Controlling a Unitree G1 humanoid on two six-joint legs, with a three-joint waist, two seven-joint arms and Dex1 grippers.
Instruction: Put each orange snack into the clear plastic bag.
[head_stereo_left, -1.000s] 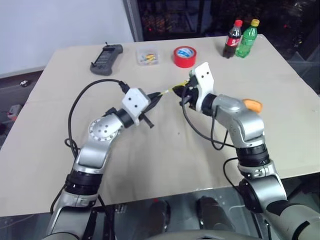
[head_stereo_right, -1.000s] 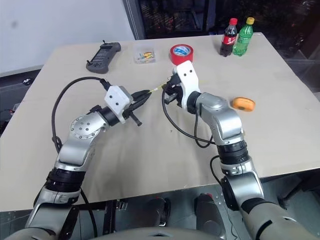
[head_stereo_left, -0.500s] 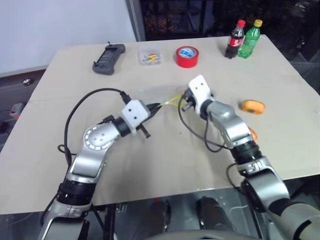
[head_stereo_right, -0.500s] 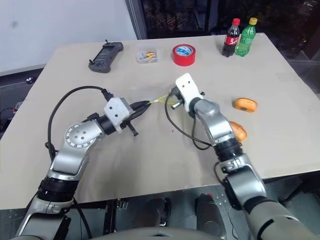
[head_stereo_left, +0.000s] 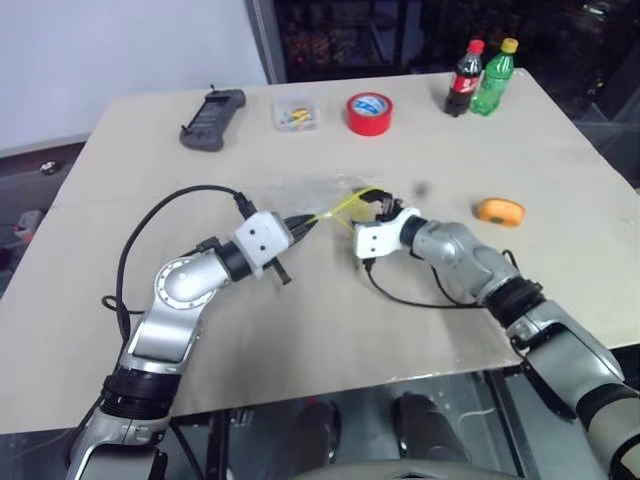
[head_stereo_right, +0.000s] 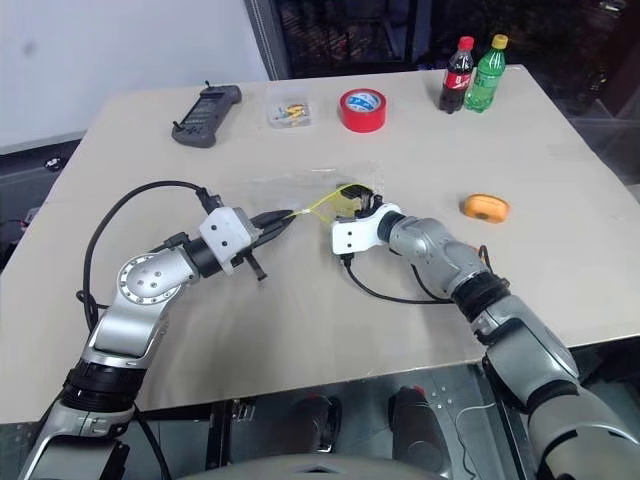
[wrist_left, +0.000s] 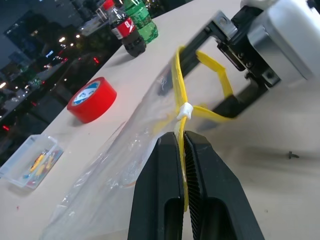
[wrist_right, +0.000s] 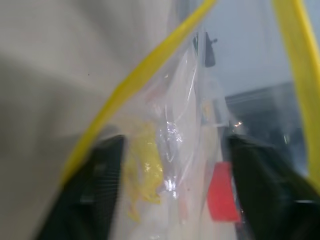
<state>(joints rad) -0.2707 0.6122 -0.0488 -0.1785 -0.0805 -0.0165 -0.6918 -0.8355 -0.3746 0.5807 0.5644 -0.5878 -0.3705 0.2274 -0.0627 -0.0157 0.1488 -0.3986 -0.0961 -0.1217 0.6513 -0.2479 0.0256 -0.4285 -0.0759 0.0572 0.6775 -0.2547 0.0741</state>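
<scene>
The clear plastic bag (head_stereo_left: 312, 190) lies crinkled on the table's middle, its yellow strip (wrist_left: 180, 95) pulled into an open loop. My left gripper (head_stereo_left: 303, 220) is shut on that strip, level with the table. Facing it, my right gripper (head_stereo_left: 382, 204) is open at the bag's mouth. One of its black fingers (wrist_left: 235, 102) sits inside the yellow loop, and through the film I see faint yellow print (wrist_right: 145, 175). A light orange snack (head_stereo_left: 499, 211) rests on the table to the right, beyond my right forearm and clear of both grippers.
Along the far edge stand a red tape roll (head_stereo_left: 371, 113), a small clear box (head_stereo_left: 296, 113), a black handheld device (head_stereo_left: 212, 118), a cola bottle (head_stereo_left: 465, 78) and a green bottle (head_stereo_left: 494, 76). Black cables trail from both wrists over the near table.
My right arm has dropped low to the table and its gripper has gone from shut to open at the bag's mouth. My left gripper drew back a little, still holding the strip.
</scene>
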